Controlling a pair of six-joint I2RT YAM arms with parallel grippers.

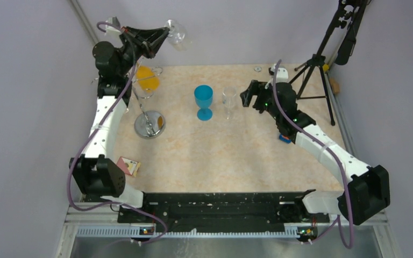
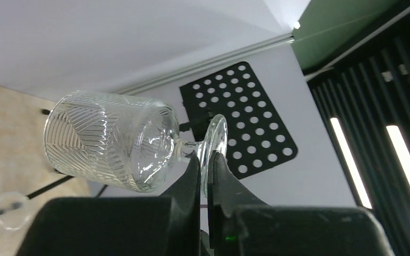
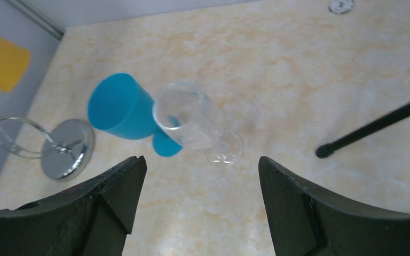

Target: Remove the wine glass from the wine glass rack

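Observation:
My left gripper (image 1: 164, 33) is raised high at the back left, shut on the foot of a clear patterned wine glass (image 1: 177, 31). In the left wrist view the glass (image 2: 109, 140) lies sideways in the air, its foot pinched between my fingers (image 2: 205, 160). The chrome wine glass rack (image 1: 148, 119) stands below on its round base, an orange glass (image 1: 147, 79) hanging on it. My right gripper (image 1: 250, 97) is open, well above the table, facing a clear wine glass (image 3: 192, 120) and a blue goblet (image 3: 123, 113) standing at centre.
A black tripod (image 1: 322, 59) stands at the back right. A small card box (image 1: 129, 165) lies near the left arm. A small round metal fitting (image 1: 257, 69) sits at the table's back edge. The rack base also shows in the right wrist view (image 3: 66, 149).

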